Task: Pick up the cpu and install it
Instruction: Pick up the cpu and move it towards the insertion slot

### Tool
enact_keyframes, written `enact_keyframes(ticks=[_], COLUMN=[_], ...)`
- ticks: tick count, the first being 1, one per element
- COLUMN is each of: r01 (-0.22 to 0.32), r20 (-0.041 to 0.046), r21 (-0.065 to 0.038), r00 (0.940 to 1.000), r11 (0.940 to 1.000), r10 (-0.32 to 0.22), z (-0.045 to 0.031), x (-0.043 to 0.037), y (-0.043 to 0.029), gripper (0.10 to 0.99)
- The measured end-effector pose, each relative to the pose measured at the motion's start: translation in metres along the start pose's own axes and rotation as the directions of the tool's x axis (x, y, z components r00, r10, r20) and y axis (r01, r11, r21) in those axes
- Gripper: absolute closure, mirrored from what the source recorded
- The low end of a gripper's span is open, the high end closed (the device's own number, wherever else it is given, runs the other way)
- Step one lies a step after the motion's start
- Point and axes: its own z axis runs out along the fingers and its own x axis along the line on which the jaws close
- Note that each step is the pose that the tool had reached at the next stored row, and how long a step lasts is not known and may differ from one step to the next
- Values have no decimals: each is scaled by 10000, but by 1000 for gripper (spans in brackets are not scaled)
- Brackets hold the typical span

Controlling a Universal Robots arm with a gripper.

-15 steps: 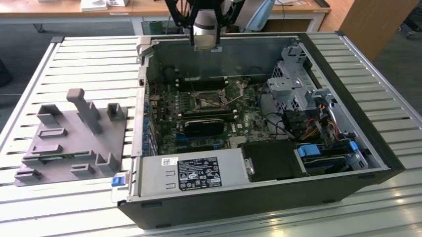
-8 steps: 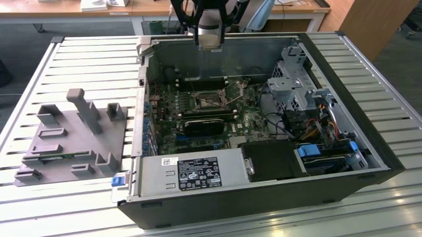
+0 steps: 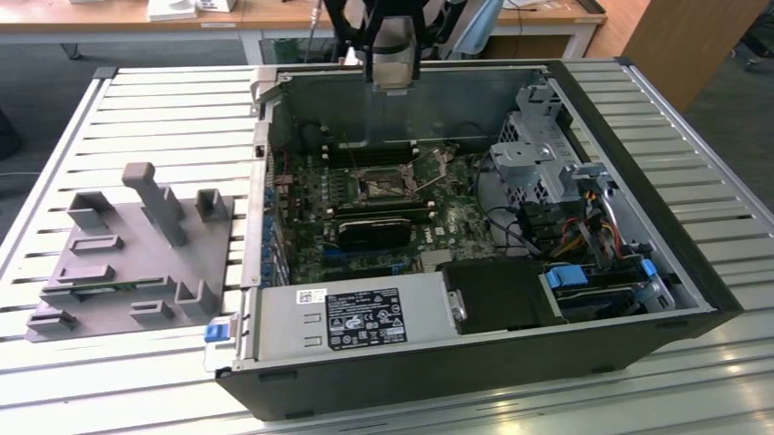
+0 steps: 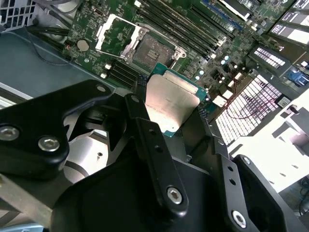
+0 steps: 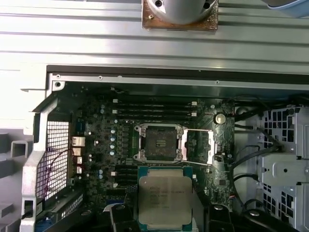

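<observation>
My gripper (image 3: 392, 80) hangs high above the far wall of the open computer case (image 3: 695, 281). It is shut on the cpu (image 5: 165, 195), a flat square chip with a silvery top and a thin rim, held by two opposite edges between the black fingers (image 4: 141, 104). In both wrist views the cpu (image 4: 169, 94) is in the air, well above the motherboard. The black square socket (image 5: 158, 142) lies beyond it with its metal frame (image 5: 198, 146) swung open to one side. The socket (image 3: 379, 184) sits mid-board in the exterior view.
A grey plastic tray (image 3: 127, 263) with upright posts stands on the slatted table at the exterior view's left. Inside the case are a power supply (image 3: 351, 317), a black card (image 3: 375, 231), a drive cage (image 3: 545, 154) and loose cables (image 3: 581, 217). A round metal part (image 5: 179, 12) lies outside the case.
</observation>
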Motion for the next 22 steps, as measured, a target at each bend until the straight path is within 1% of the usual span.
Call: enact_keyframes(ticks=[9,22], r01=[-1,-1], r20=[0,0], r21=[-1,0], r00=[10000,10000], r11=[10000,10000], r10=[1,1], z=[4,9], x=[-107,-287], y=[9,25], gripper=[549,549])
